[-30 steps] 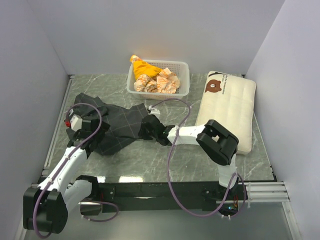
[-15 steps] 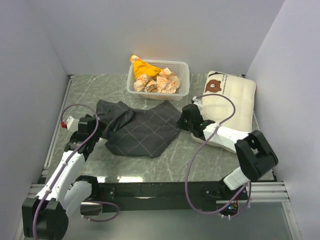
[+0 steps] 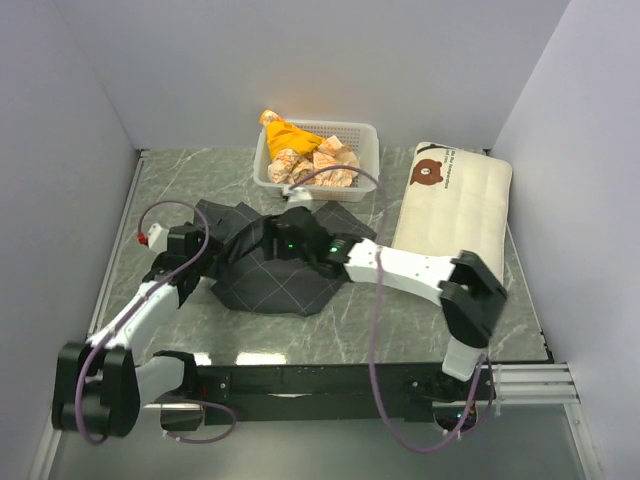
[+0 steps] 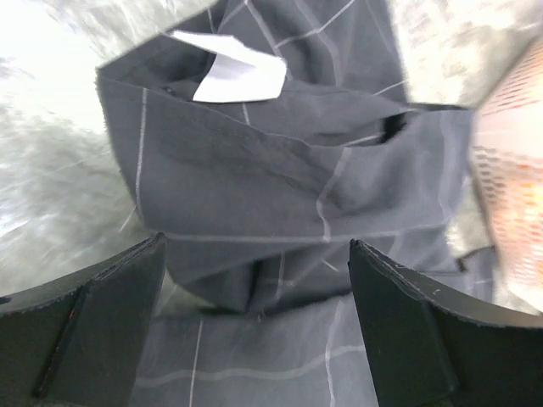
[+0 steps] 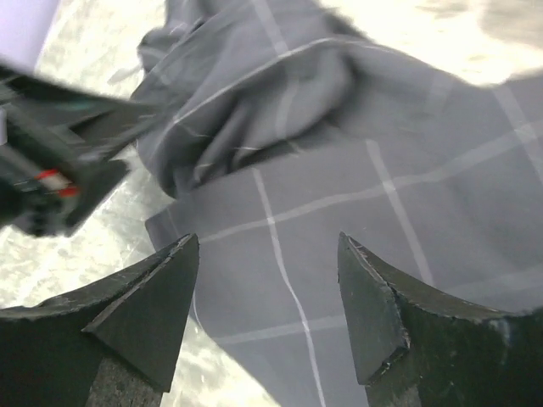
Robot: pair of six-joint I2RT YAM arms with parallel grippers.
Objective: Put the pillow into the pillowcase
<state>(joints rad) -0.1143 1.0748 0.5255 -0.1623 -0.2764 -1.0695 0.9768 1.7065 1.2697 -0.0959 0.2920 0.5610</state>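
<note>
The dark grey checked pillowcase (image 3: 268,288) lies crumpled in the middle of the table. Its folds fill the left wrist view (image 4: 280,170), where a white label (image 4: 231,77) shows near the far edge. The cream pillow (image 3: 458,215) with the bear face lies flat at the right, apart from the case. My left gripper (image 3: 200,250) is at the case's left edge, open (image 4: 257,246), with cloth below the fingers and nothing pinched. My right gripper (image 3: 283,240) hovers over the case's middle, open (image 5: 267,242), above flat checked cloth (image 5: 356,212).
A white basket (image 3: 316,158) of orange and patterned cloths stands at the back centre, just behind the pillowcase; it shows blurred at the right of the left wrist view (image 4: 509,203). My left arm (image 5: 51,170) shows in the right wrist view. Walls close in on three sides.
My right gripper pulled the pillowcase toward the pillow, let go, then swung back left over the case's middle with its jaws open. The left gripper shifted slightly toward the case.
</note>
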